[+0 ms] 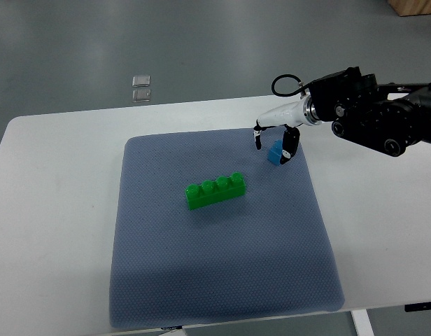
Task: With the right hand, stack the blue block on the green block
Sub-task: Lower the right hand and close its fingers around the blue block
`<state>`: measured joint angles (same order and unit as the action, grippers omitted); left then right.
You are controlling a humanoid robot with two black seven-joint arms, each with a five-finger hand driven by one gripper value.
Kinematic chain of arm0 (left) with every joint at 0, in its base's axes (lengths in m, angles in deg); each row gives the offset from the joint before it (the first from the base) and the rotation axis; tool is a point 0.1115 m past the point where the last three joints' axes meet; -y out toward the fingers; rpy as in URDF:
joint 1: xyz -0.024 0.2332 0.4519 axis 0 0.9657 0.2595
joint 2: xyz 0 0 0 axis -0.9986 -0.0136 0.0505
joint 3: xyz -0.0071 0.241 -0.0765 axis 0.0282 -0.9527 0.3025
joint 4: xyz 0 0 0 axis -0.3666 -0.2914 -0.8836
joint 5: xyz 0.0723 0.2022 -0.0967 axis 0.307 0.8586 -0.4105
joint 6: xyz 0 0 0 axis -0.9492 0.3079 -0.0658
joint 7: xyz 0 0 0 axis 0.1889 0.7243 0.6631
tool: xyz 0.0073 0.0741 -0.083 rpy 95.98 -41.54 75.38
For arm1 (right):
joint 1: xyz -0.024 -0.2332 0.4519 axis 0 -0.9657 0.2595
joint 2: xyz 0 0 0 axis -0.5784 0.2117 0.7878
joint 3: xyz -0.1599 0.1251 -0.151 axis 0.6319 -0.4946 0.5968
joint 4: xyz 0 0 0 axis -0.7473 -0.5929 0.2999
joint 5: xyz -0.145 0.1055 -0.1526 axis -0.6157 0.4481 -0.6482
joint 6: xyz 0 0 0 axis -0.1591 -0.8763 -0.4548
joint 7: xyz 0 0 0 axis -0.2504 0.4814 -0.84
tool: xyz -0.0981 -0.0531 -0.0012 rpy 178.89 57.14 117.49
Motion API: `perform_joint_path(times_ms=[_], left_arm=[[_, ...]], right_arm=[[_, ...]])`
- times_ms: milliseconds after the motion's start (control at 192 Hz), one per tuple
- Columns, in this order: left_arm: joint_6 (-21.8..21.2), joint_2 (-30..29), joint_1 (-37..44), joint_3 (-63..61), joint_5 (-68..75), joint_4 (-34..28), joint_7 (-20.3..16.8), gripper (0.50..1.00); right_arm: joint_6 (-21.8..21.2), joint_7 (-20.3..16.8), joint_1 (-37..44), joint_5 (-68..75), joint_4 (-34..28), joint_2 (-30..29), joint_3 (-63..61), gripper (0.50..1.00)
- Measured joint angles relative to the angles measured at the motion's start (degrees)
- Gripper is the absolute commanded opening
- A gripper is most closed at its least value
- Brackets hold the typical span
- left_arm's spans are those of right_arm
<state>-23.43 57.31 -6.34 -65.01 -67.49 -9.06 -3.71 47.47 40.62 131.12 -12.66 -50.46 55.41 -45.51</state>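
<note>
The right hand [275, 140] comes in from the right edge of the picture on a black arm [383, 115]. It hangs over the upper right part of a blue-grey mat [215, 280]. Its fingers [290, 145] point down and curl around a small blue block [274, 152]. One dark finger touches the right side of the block, and another finger is just to the left of it. The blue block looks tilted. It is still touching the mat.

The green block [215, 190] is long, with four round bumps on top. It lies near the middle of the mat, a little slanted, with its right end higher in the picture. It is down and to the left of the blue block, and the two are apart.

The mat lies on a white counter [54, 231]. Two small clear squares [140, 87] sit on the grey floor [201, 42] at the upper left, past the counter's far edge.
</note>
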Motion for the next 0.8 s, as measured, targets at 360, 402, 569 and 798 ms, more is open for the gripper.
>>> perform_joint_path(times_ms=[360, 402, 569, 798], left_arm=[[0.0, 0.0, 0.0, 0.0, 0.0, 0.0, 0.1, 1.000], [0.0, 0.0, 0.0, 0.0, 0.0, 0.0, 0.1, 1.000], [0.0, 0.0, 0.0, 0.0, 0.0, 0.0, 0.1, 1.000], [0.0, 0.0, 0.0, 0.0, 0.0, 0.0, 0.1, 1.000]], right_arm=[[2.9, 1.1, -2.2, -1.1, 3.3, -1.0, 0.1, 0.872], [3.1, 1.3, -2.4, -1.3, 3.5, -1.1, 0.1, 0.868], [3.7, 1.7, -2.8, -1.5, 3.7, -1.2, 0.1, 0.832], [3.9, 2.4, -3.0, -1.6, 3.9, -1.2, 0.7, 0.768]])
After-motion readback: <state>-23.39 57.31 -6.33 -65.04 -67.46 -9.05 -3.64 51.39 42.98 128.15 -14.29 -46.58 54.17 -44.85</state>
